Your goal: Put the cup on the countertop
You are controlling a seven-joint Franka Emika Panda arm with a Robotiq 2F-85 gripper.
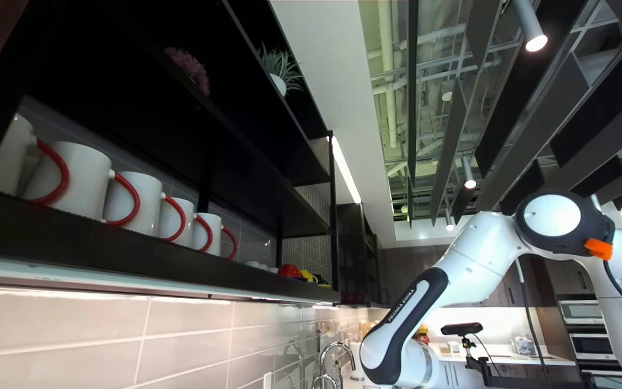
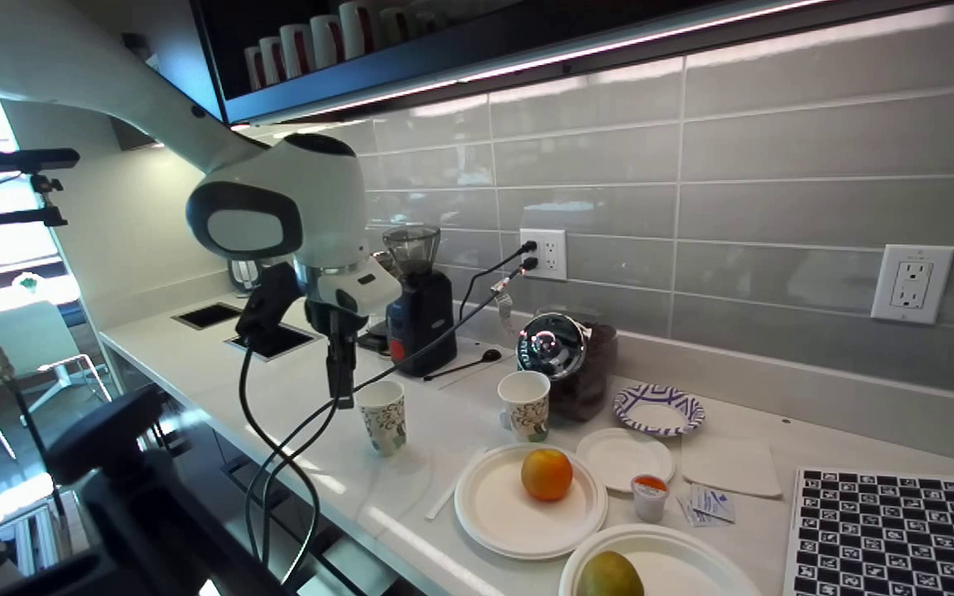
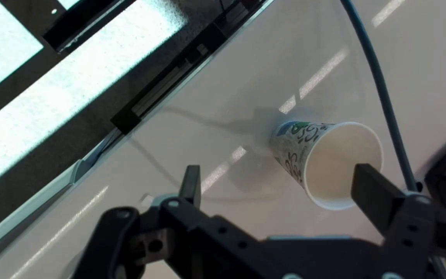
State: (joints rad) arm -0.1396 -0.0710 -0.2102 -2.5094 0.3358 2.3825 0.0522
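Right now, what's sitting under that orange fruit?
A white plate, on the counter. In an exterior view, bare plate shows beside and in front of the fruit; the patch directly beneath is covered, so anything else there can't be seen.

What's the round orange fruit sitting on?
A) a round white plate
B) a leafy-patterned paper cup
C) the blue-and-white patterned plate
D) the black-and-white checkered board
A: in an exterior view, the round orange fruit rests on a round white plate, with bare plate showing on both sides of it.
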